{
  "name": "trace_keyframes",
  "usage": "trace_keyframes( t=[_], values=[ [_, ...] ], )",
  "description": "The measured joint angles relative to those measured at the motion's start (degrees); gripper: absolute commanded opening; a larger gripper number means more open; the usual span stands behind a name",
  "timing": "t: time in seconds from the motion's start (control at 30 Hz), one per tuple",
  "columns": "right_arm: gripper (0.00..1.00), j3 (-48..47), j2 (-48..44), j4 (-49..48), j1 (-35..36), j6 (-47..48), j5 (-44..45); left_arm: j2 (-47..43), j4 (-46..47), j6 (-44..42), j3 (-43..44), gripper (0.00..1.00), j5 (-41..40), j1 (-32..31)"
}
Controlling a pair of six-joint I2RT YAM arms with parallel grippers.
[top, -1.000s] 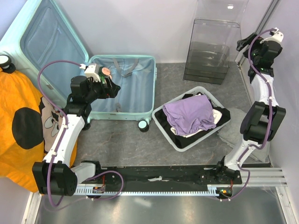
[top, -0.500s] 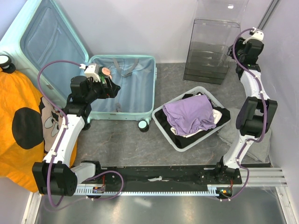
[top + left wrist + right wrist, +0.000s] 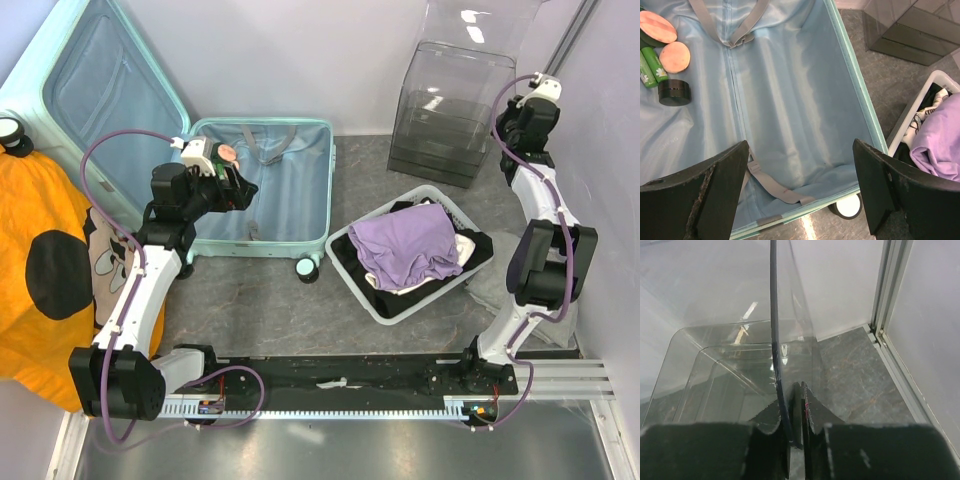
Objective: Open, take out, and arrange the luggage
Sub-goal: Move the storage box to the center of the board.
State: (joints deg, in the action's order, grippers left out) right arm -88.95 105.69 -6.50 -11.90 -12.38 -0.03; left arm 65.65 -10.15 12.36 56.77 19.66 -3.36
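Left gripper [image 3: 800, 150] hangs over the luggage [image 3: 296, 196], jaws spread wide and holding nothing. Right gripper [image 3: 796, 402] is pressed together on the thin upper edge of the clear plastic box [image 3: 450, 110].

1. The luggage lies open at the far left. Its lid leans up and to the left, and its base lies flat. It has a mint hard rim with rounded corners and a smooth pale blue fabric lining. The lining under the left gripper has small items on it.
2. An orange cloth [image 3: 40, 200] with black patches lies to the left, against the lid.
3. The clear plastic box is transparent and thin-walled with curved corners. It stands at the far right, near the metal frame rail.
4. A white basket [image 3: 385, 305] holds a crumpled purple garment [image 3: 405, 245]. Its left corner touches the luggage.
5. Grey webbing straps [image 3: 775, 187] lie on the lining.
6. A black-and-white wheel [image 3: 847, 206] sits at the near right corner of the base.
7. A black round jar [image 3: 674, 92], two peach puffs [image 3: 675, 56] and two green tubes [image 3: 655, 65] cluster in the far left corner.
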Motion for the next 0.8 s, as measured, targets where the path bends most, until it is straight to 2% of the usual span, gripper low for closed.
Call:
trace_keyframes(
  t=[0.2,0.8],
  values=[
    [0.00,5.4,-4.9,0.3,1.6,0.0,2.2,0.0,0.0,0.0,0.0,0.91,0.3,0.0],
    [0.00,12.5,-12.4,2.8,4.2,0.0,4.1,0.0,0.0,0.0,0.0,0.90,0.6,-0.2]
  ],
)
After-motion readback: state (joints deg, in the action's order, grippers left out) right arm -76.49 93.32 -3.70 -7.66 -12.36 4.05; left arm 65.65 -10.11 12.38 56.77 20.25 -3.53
